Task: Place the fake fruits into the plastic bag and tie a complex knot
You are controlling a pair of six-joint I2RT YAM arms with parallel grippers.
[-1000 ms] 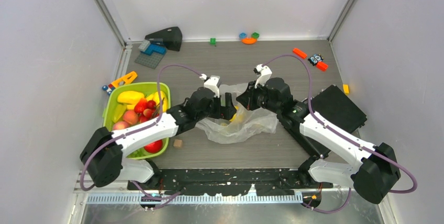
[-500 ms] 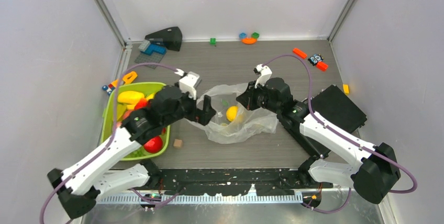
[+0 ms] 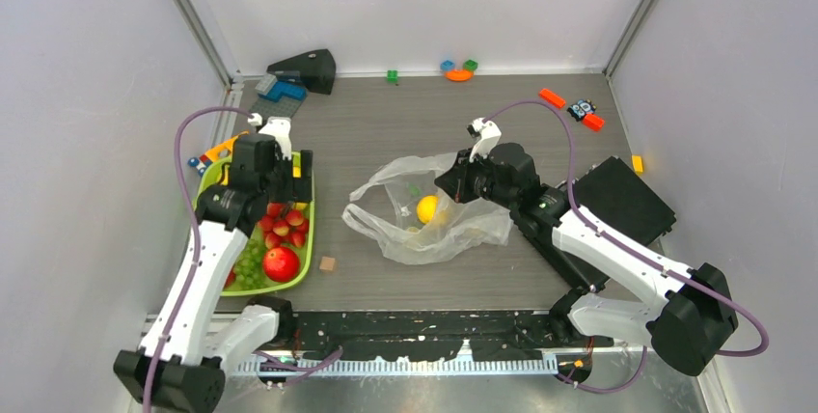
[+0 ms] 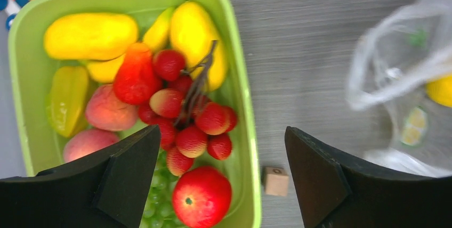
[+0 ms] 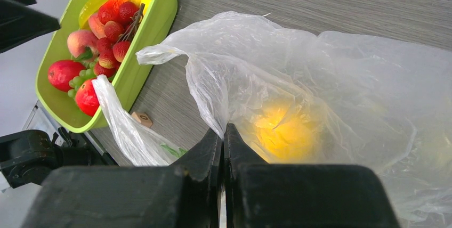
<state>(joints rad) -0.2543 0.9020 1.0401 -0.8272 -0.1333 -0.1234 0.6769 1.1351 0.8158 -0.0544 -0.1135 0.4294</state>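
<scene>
The clear plastic bag (image 3: 434, 215) lies open mid-table with a yellow lemon (image 3: 426, 208) inside; the lemon shows through the film in the right wrist view (image 5: 282, 132). My right gripper (image 5: 224, 128) is shut on the bag's edge (image 5: 205, 95) and holds it up. The other fake fruits lie in the lime-green tray (image 3: 307, 239): bananas, mango, strawberries (image 4: 202, 127), peaches, grapes, a red apple (image 4: 201, 198). My left gripper (image 4: 221, 177) is open and empty above the tray's right rim (image 4: 246, 127). No knot shows.
A small wooden cube (image 3: 328, 264) lies between tray and bag. Toy bricks and a dark wedge (image 3: 304, 70) sit along the back wall. A black box (image 3: 622, 196) is at the right. An orange toy (image 3: 227, 148) lies behind the tray.
My left arm has pulled back from the bag's mouth leftward to above the tray, leaving the lemon in the bag. My right gripper has kept still, holding the bag.
</scene>
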